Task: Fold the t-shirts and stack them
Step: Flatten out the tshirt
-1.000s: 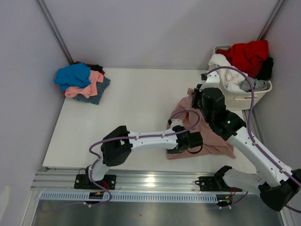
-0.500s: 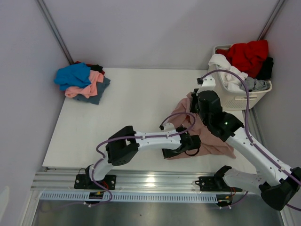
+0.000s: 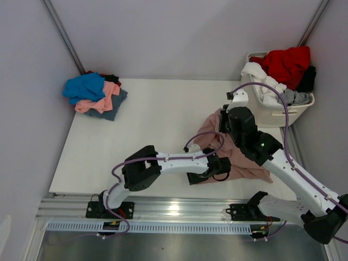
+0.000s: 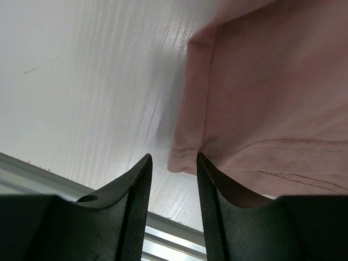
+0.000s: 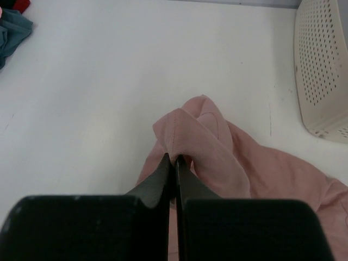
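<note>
Right end effector (image 5: 175, 159) pinches a raised fold of the pink t-shirt (image 5: 228, 163) on the tabletop (image 5: 98, 81); left end effector (image 4: 173, 160), spread, straddles its hem corner. I judge this the flattening step; next I should close left there.

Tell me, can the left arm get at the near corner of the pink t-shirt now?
Probably yes. The left fingers stand open right at the hemmed corner of the pink t-shirt, with nothing in the way. The right fingers pinch a fold farther off.
</note>
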Controlling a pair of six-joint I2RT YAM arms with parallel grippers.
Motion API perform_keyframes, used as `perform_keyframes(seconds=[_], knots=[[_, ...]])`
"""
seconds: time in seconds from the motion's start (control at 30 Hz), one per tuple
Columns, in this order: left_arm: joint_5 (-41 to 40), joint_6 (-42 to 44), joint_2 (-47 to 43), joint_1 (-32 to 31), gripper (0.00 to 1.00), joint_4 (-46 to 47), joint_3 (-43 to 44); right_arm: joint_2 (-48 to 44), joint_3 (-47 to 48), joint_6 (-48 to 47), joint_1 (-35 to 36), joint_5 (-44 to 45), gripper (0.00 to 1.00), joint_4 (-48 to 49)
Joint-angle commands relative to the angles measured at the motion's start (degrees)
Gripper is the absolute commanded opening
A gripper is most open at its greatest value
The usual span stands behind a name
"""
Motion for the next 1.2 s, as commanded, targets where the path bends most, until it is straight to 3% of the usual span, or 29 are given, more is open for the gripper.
perform_keyframes(seconds=[0.0,0.37,1.17], knots=[[-0.2,-0.4,-4.7,-0.3,0.42,3.6,-2.5,-1.4,-0.5,-0.4,0.6,1.3,0.0,0.1],[1.4,2.4,-6.6,-0.7,0.41,11.3,-6.7,-2.0,-2.1,0.3,0.7,1.6,0.0,-0.7],[0.2,4.9,-6.0,-0.2,0.39,15.6,-7.4,-2.7,-3.2,0.9,1.2,2.4,0.0,-1.8]])
